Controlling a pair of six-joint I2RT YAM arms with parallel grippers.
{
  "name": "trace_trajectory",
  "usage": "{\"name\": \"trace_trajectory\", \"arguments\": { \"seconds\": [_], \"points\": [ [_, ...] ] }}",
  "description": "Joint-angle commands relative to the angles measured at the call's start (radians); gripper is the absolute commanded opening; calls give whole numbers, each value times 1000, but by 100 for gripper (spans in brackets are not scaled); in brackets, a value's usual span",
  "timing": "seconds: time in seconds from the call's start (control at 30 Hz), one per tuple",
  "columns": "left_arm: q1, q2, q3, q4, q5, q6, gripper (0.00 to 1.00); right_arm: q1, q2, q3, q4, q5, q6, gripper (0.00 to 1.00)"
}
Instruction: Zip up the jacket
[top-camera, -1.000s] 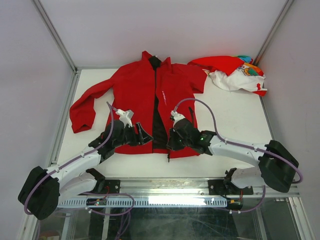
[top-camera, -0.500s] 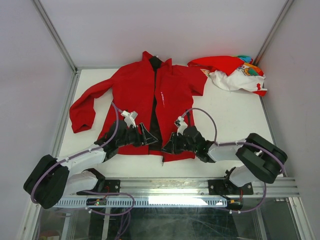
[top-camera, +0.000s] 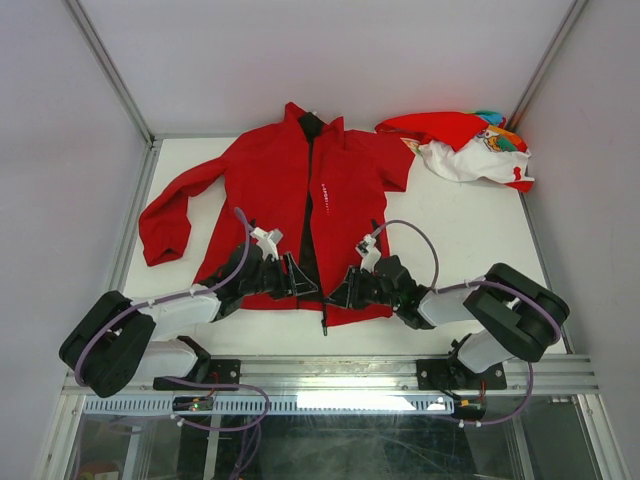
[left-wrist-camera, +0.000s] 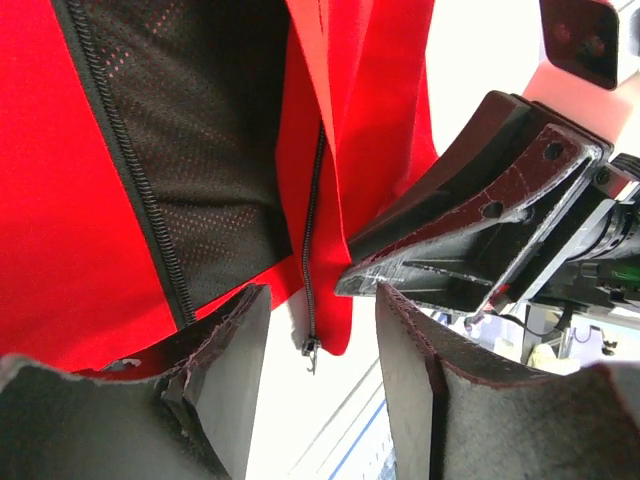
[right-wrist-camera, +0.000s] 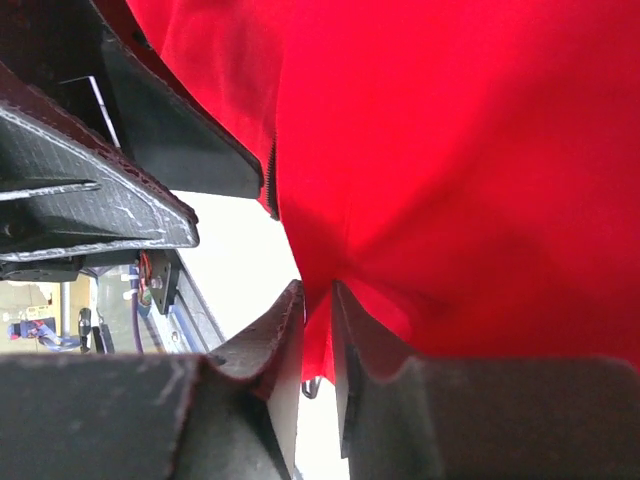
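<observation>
right wrist: right claw (right-wrist-camera: 318, 300) pinches jacket (right-wrist-camera: 460, 150) hem

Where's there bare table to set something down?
Bare table lies right of the jacket, below the crumpled garment; a smaller patch sits below the outstretched sleeve. It is crowded at the hem, where left gripper and right gripper meet.

A robotics lab test cell: a white table (top-camera: 470, 250) boxed in by plain pale panels (top-camera: 300, 60) behind it and on both sides, held by aluminium posts (top-camera: 108, 70) rising from its far corners. Along its near edge runs an aluminium rail (top-camera: 340, 372) with black arm mounts (top-camera: 445, 373) bolted on, a slotted cable duct (top-camera: 140, 404) and glass (top-camera: 350, 445) below it
</observation>
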Motion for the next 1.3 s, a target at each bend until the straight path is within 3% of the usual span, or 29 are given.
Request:
{"name": "trace_trajectory", "arguments": {
  "seconds": [0.0,0.2,0.47,0.8,1.27],
  "points": [
    [-17,13,21,59,16,14,47,-20,-28,-25,49,16,8,14],
    [-32,56,40,55,17,25,46,-49,12,-65,114,9,32,0],
    [-68,147,98,52,24,48,45,-51,86,-55,178,-31,42,0],
    [-85,282,138,69,8,67,37,-56,77,-76,199,-27,48,0],
    [-89,328,148,102,34,64,27,-79,134,-106,249,-25,89,0]
  ]
}}
